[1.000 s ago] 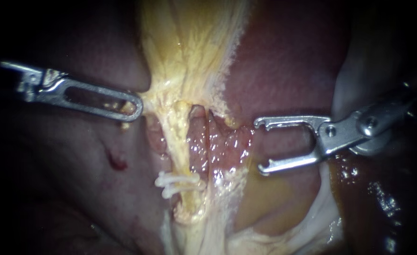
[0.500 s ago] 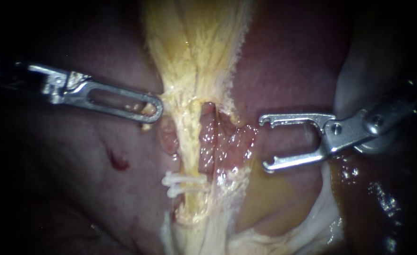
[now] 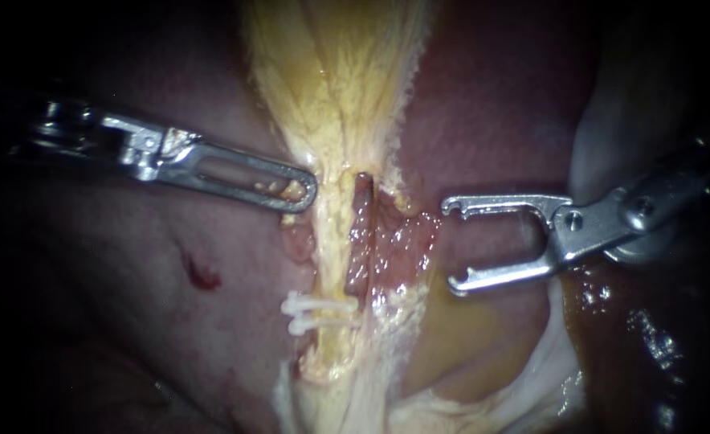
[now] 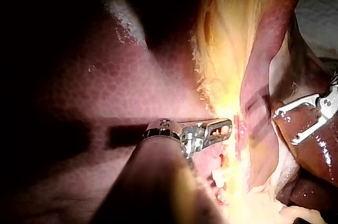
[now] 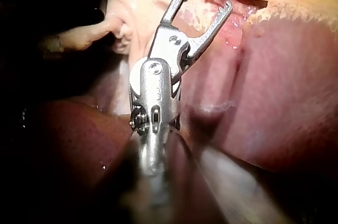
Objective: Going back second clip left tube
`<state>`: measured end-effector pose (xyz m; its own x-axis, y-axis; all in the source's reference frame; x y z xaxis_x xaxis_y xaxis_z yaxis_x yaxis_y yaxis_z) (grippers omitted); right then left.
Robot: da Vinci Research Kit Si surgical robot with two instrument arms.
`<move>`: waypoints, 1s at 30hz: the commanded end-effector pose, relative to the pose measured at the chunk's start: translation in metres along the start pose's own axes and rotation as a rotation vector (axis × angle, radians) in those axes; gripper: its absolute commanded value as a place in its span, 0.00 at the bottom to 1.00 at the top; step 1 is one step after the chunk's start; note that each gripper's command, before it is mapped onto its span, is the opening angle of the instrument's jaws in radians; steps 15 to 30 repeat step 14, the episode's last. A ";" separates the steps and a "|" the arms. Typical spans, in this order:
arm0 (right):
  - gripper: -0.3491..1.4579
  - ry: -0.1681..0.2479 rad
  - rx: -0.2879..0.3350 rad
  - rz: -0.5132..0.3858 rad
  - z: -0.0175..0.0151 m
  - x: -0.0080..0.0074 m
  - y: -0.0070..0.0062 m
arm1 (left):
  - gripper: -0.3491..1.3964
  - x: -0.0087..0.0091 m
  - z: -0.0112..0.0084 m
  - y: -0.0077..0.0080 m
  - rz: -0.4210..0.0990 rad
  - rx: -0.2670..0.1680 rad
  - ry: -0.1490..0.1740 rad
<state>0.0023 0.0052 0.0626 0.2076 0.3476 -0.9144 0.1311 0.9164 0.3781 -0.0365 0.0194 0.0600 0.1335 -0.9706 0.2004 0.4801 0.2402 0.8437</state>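
Endoscope: left instrument (image 3: 303,191) shaft lost in black twd 9 o'clock, only its end shows. Right instrument (image 3: 451,246) shaft swallowed by dark at 3 o'clock, just past the hinge. Yellow tissue (image 3: 339,72) cut off at 12 o'clock, can't tell which organ. White clips (image 3: 319,313), approx 6-7 o'clock of centre: too small to count for sure, 3-o'clock ends buried in tissue. Left tube (image 3: 331,249) disappears under fat below the clips. Left wrist view: own shaft a blur, glare washes out tissue ahead of it, and the right instrument is cut by the edge past its hinge. Right wrist view: shaft blurred nr camera.
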 end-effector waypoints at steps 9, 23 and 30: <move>0.47 0.000 0.000 0.000 0.0000 0.0001 0.0000 | 0.00 0.0001 0.0002 0.0000 0.001 -0.001 0.004; 0.47 0.000 0.000 0.000 0.0000 0.0001 -0.0001 | 0.00 0.0001 0.0002 0.0000 0.001 -0.001 0.004; 0.47 0.000 0.000 0.000 0.0000 0.0001 -0.0001 | 0.00 0.0001 0.0002 0.0000 0.001 -0.001 0.004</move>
